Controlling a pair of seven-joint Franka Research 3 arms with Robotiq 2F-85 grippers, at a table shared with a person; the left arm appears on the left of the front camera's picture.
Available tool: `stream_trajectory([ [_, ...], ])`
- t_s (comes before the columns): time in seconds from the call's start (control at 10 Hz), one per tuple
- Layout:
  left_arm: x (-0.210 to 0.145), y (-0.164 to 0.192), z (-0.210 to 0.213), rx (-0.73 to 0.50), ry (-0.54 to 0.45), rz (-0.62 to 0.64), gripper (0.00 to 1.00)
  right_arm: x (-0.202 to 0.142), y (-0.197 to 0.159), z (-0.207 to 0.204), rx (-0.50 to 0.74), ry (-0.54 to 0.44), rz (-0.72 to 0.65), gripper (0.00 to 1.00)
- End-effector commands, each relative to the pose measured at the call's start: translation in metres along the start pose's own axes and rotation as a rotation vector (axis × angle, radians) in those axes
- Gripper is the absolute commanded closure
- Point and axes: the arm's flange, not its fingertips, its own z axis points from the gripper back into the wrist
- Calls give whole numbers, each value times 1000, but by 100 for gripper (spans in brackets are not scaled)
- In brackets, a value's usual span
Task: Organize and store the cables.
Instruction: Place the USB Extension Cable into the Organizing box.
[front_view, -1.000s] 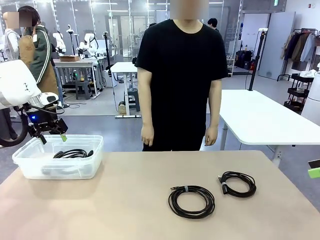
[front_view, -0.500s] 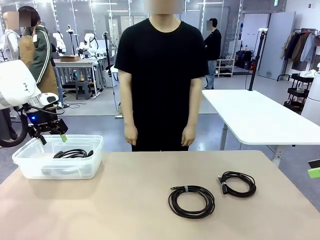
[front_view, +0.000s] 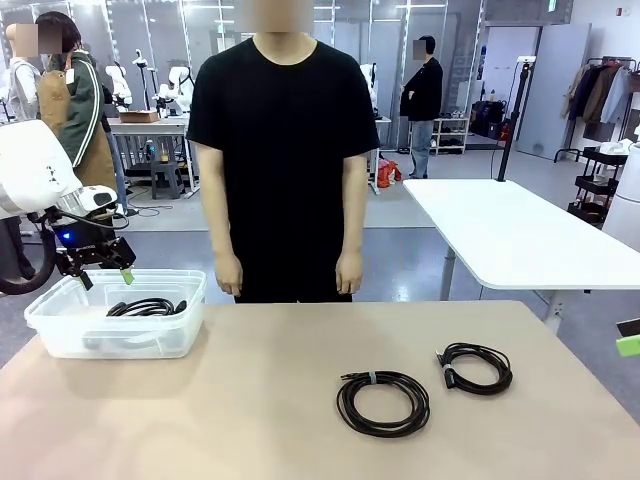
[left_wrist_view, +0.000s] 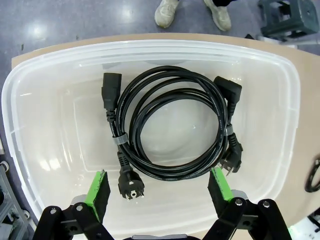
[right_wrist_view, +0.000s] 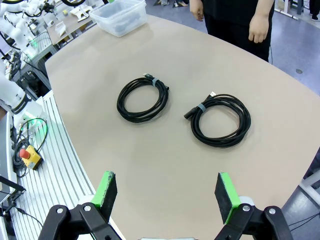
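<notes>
Table (front_view: 230, 420) layout: bin (front_view: 60, 340) far left, person (front_view: 285, 150) behind.
Two cables lie in the bin; right of centre, the near cable (front_view: 383, 402) lies left of the far cable (front_view: 476, 368), apart.

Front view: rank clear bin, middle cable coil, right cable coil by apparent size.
1. clear bin, largest though it sits farther back.
2. middle cable coil.
3. right cable coil, slightly smaller looking; it lies a bit farther from the camera, so the two coils' true sizes may match.
</notes>
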Motion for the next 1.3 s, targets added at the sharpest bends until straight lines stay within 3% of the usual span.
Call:
stream_trajectory([
  [0.0, 4, 1, 0, 2, -6, 0, 0, 0, -2, -1, 2, -19, 12, 0],
  [0.4, 0, 0, 0, 0, 0, 0, 0, 0, -2, -1, 2, -19, 12, 0],
  [0.6, -18, -9, 54, -51, -60, -157, 0, 0, -2, -1, 2, -19, 12, 0],
  [0.9, -105, 4, 94, -207, -148, -318, 0, 0, -2, -1, 2, -19, 12, 0],
  [1.2, -206, 36, 119, -312, -337, -535, 0, 0, -2, -1, 2, -19, 12, 0],
])
